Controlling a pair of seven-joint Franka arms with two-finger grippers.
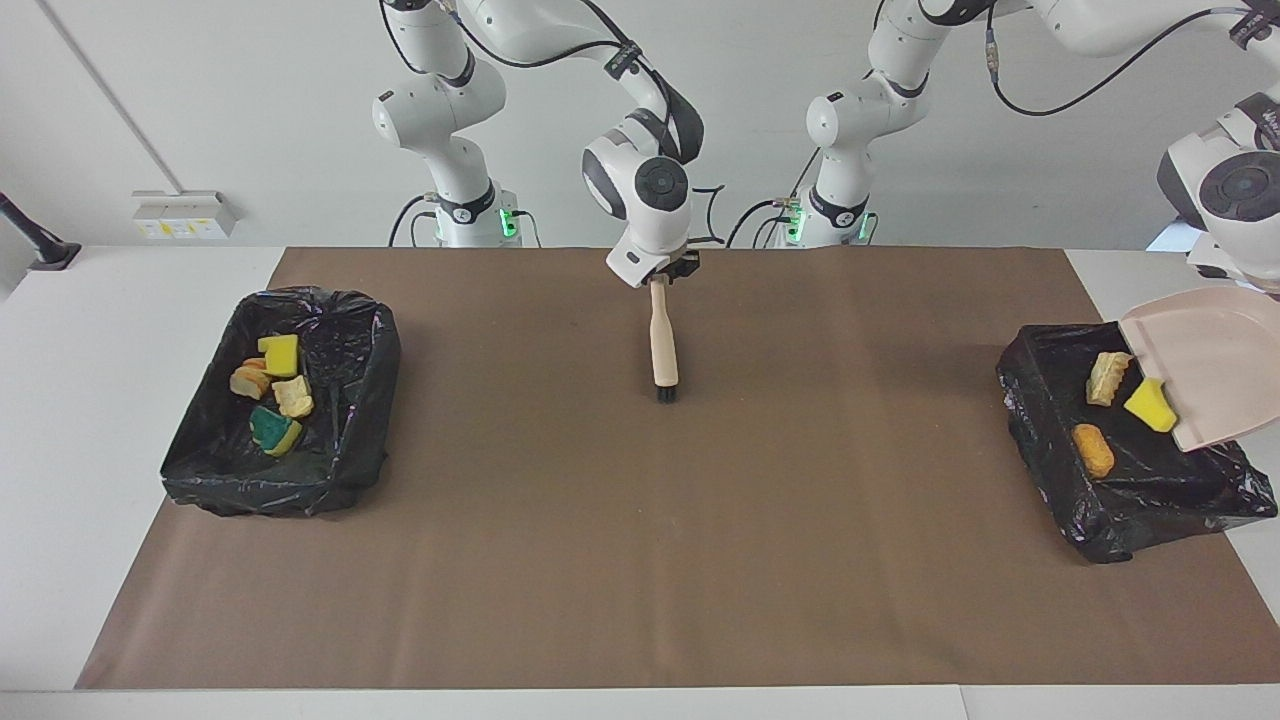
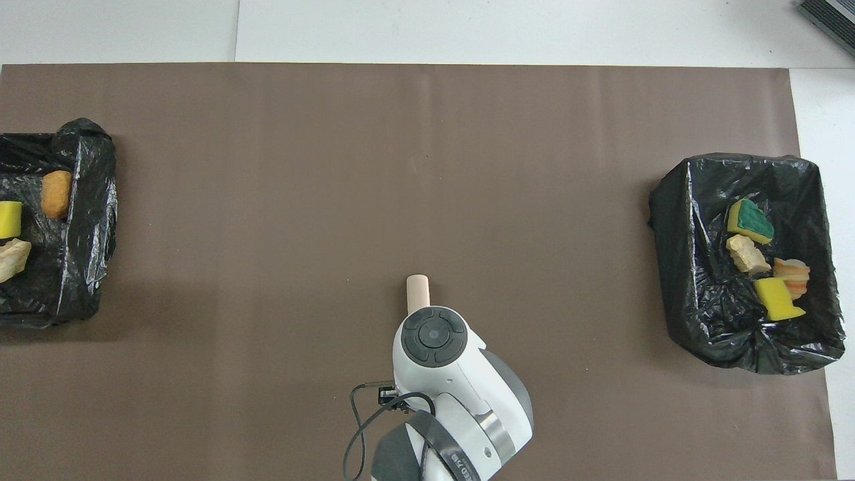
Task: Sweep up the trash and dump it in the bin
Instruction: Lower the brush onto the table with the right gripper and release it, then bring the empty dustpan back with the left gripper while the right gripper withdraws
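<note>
My right gripper (image 1: pixel 660 272) is opening at the top of the beige-handled brush (image 1: pixel 663 345), which hangs upright with its bristles on the brown mat mid-table; its handle shows in the overhead view (image 2: pixel 418 292). My left gripper (image 1: pixel 1262 288), at the view's edge, holds the pale pink dustpan (image 1: pixel 1205 370) tilted over the black-lined bin (image 1: pixel 1130 520) at the left arm's end. A yellow sponge (image 1: pixel 1150 405) lies at the pan's lip, with a tan piece (image 1: pixel 1108 378) and an orange-brown piece (image 1: pixel 1093 450) in that bin. The other bin (image 1: pixel 200 450) holds several scraps, including a green-backed sponge (image 1: pixel 272 430).
The brown mat (image 1: pixel 640 560) covers most of the white table. The two bins sit at its ends, also shown in the overhead view (image 2: pixel 87 220) (image 2: pixel 681 267). The right arm's wrist (image 2: pixel 434 341) hangs over the mat's near middle.
</note>
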